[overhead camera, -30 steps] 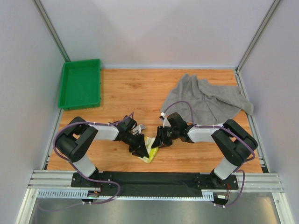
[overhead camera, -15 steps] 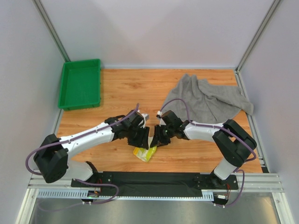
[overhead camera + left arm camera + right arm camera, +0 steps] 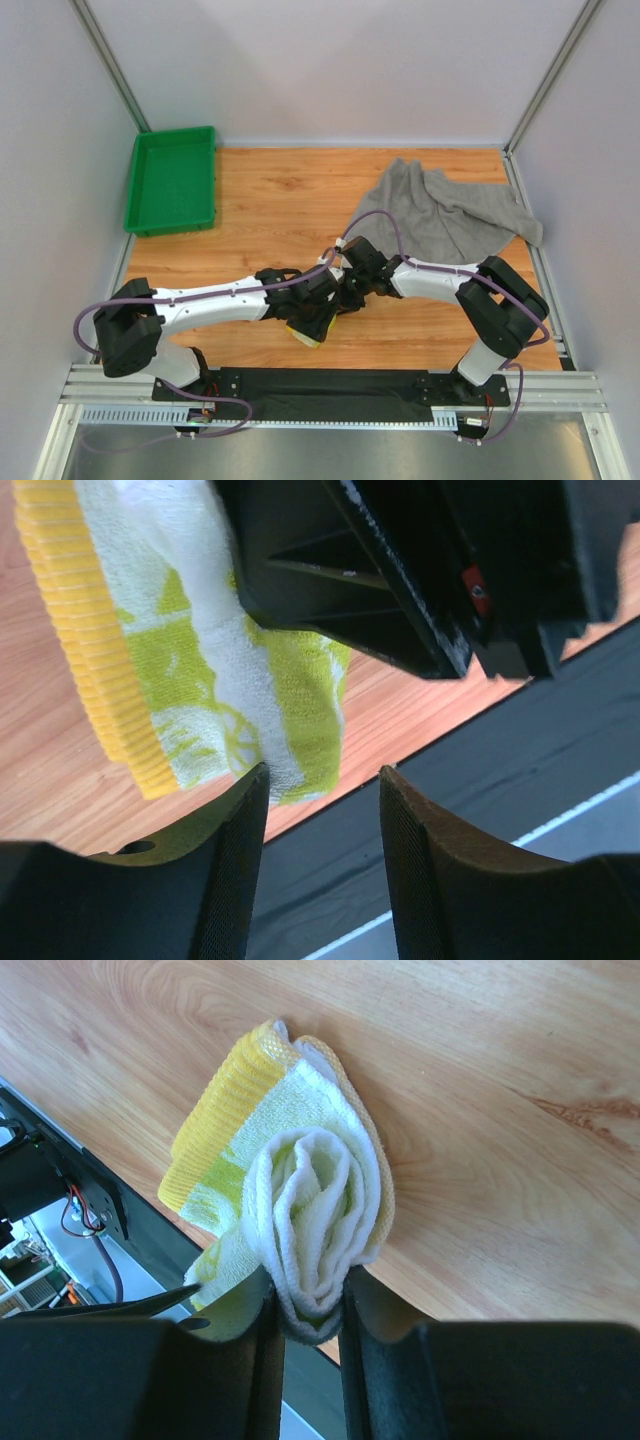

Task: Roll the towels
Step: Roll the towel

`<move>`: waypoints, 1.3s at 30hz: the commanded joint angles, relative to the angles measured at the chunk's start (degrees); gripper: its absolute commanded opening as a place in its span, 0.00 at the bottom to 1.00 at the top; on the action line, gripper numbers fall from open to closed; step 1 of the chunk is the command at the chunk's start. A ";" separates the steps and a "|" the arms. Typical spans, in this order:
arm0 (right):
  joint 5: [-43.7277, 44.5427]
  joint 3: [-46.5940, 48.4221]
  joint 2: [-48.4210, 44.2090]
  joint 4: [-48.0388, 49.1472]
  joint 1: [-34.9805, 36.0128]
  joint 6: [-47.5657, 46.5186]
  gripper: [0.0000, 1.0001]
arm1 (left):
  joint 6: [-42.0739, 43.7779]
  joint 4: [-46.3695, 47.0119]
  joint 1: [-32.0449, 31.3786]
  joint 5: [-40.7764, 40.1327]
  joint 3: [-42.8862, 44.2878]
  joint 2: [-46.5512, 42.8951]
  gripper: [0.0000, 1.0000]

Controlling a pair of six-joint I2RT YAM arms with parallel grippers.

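Observation:
The small white-yellow towel with a green-yellow print is rolled into a bundle just above the wooden table's front edge. My right gripper is shut on the end of that roll, whose layers are squeezed between the fingers. In the left wrist view the same towel hangs just past my left gripper, which is open with nothing between its fingers. From above, the two grippers, left and right, meet over the small towel. The big grey towel lies crumpled at the back right.
A green tray stands at the back left corner. The black base plate runs along the table's near edge right below the small towel. White walls and metal frame posts close in the table's sides.
My left gripper opened and let go of the small towel, and rose a little. The right gripper kept its hold and shifted slightly.

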 commanded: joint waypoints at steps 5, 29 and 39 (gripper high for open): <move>1.62 1.32 0.93 -1.84 0.89 -0.12 0.14 | -1.35 1.07 -1.93 -2.66 2.09 6.37 0.54; -2.51 4.57 3.13 -3.85 0.36 -1.35 0.30 | -0.91 2.13 -6.41 -12.33 -3.44 15.68 0.46; -3.39 3.69 1.81 -6.49 -3.85 -5.21 0.42 | -0.30 0.10 -6.76 -14.09 -2.66 18.07 0.15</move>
